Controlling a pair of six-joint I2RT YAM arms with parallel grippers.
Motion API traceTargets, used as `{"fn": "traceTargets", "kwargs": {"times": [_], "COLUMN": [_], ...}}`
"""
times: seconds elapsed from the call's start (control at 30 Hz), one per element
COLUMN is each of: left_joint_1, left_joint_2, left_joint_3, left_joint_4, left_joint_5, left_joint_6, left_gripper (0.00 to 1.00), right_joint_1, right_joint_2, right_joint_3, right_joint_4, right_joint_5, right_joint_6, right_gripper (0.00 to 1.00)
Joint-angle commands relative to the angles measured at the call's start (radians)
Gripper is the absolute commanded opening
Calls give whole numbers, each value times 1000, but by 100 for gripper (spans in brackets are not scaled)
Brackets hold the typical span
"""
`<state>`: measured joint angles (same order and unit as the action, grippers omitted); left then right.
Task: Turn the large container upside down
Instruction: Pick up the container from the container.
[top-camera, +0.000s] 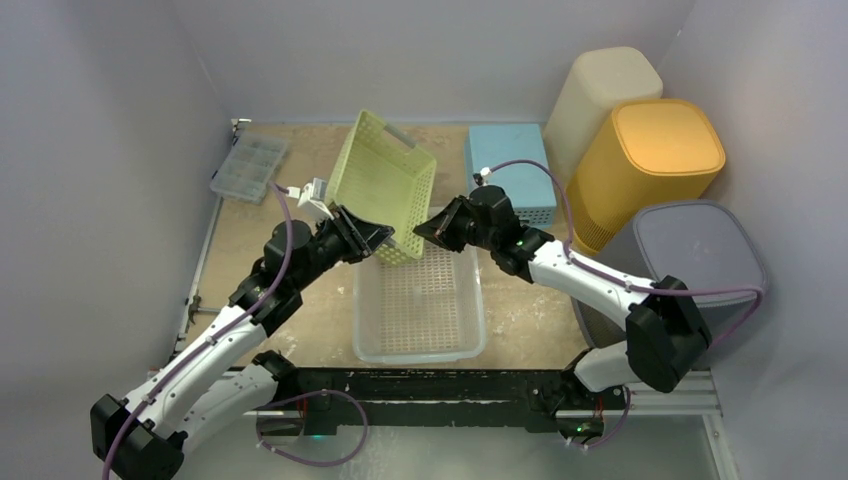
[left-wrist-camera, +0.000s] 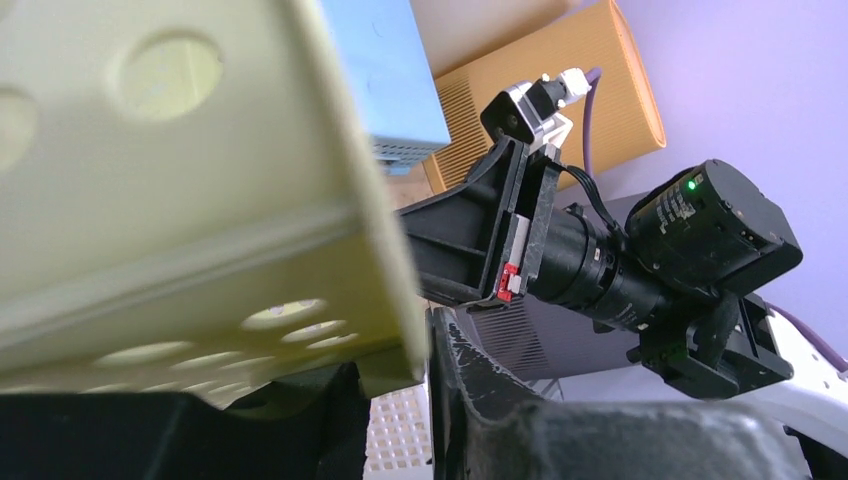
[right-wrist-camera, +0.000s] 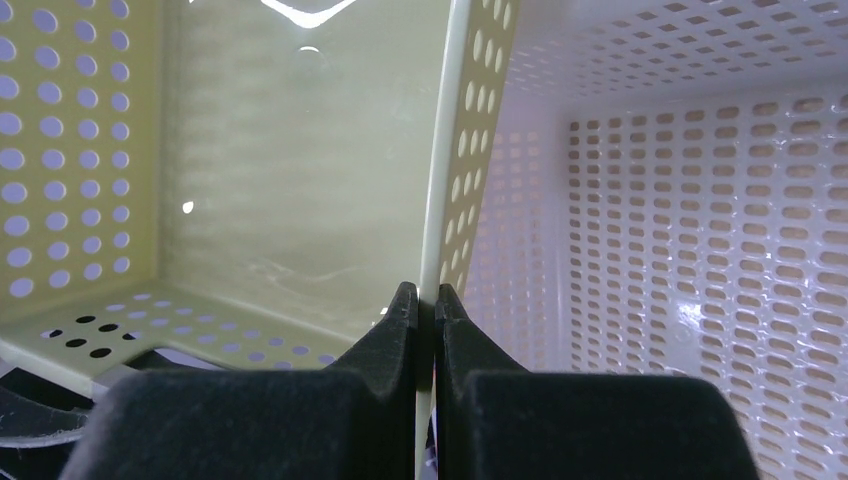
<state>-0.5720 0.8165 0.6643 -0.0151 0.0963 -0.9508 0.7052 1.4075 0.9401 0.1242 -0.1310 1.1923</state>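
Observation:
The large container, a pale green perforated basket (top-camera: 385, 185), hangs tilted above the table with its opening facing the right arm. My left gripper (top-camera: 372, 238) is at its lower left corner. In the left wrist view that corner (left-wrist-camera: 150, 200) is right at the fingers of the left gripper (left-wrist-camera: 395, 350), which are still closing. My right gripper (top-camera: 428, 228) holds the lower right side. In the right wrist view the right gripper (right-wrist-camera: 427, 300) is pinched shut on the thin green wall (right-wrist-camera: 460, 150), with the basket's inside to the left.
A clear perforated basket (top-camera: 415, 350) sits upright right below the green one. At the back right stand a blue box (top-camera: 510, 170), a cream bin (top-camera: 605, 90), an orange bin (top-camera: 650, 160) and a grey bin (top-camera: 700, 250). A clear organizer case (top-camera: 248, 168) lies back left.

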Motion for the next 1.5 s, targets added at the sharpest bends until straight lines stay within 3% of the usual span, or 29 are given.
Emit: {"fn": "traceTargets", "kwargs": {"times": [0.0,0.27,0.37,0.43,0.5,0.53,0.77,0.87,1.0,1.07,1.2,1.47], "left_joint_1": [0,0,0,0,1,0,0,0,0,0,1,0], "left_joint_2": [20,7,8,12,16,22,22,16,14,21,39,43], "left_joint_3": [48,68,92,100,102,102,98,93,106,128,188,329], "left_joint_4": [57,-24,-58,-63,-59,-46,-40,-43,-61,-86,-147,-259], "left_joint_5": [-52,-90,-122,-135,-150,-162,-180,-184,-198,-207,-238,-396], "left_joint_6": [15,60,87,95,90,86,85,87,108,134,214,459], "left_gripper": [21,1,0,5,14,23,29,24,8,0,0,0], "right_joint_1": [42,48,55,63,69,72,75,76,76,76,76,74], "right_joint_2": [18,66,70,68,68,65,71,76,83,88,78,-18], "right_joint_3": [-1,6,9,10,9,-4,-22,-27,-26,-14,-11,-13], "right_joint_4": [123,148,153,158,162,187,219,230,236,221,199,63], "right_joint_5": [-126,-156,-164,-159,-157,-154,-164,-168,-178,-182,-179,-125], "right_joint_6": [-6,-14,-22,-22,-13,7,27,31,18,-2,-29,-88], "right_gripper": [0,0,0,0,0,0,0,0,1,5,14,61]}}
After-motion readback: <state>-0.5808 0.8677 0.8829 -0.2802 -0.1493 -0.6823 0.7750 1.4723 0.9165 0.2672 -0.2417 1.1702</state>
